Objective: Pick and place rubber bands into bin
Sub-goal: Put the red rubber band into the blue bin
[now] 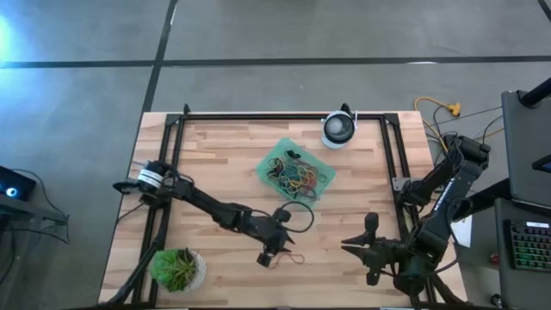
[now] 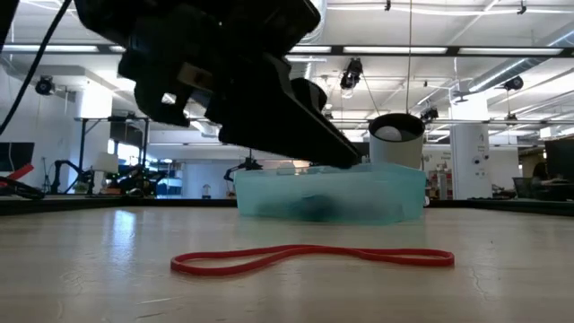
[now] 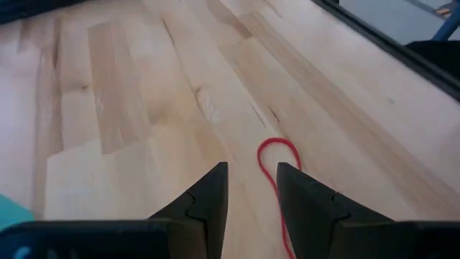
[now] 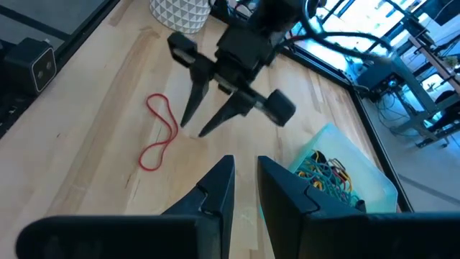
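A red rubber band (image 1: 291, 257) lies flat on the wooden table near its front edge, drawn out into a long loop (image 2: 314, 257). My left gripper (image 1: 269, 256) hangs just above it, open, slanting down; in the left wrist view the band (image 3: 277, 155) runs past one finger, and in the right wrist view the fingertips (image 4: 194, 128) stand beside the band (image 4: 162, 133). The bin (image 1: 269, 164) stands farther back, with several coloured rubber bands (image 1: 301, 175) inside. My right gripper (image 1: 349, 246) waits at the front right, narrowly open with nothing between its fingers (image 4: 244, 169).
A round white-and-black device (image 1: 339, 129) stands behind the bin. A potted plant (image 1: 176, 269) is at the front left corner. A large black loop (image 1: 299, 215) of cable arches from my left arm. Black frame rails (image 1: 284, 116) run around the table.
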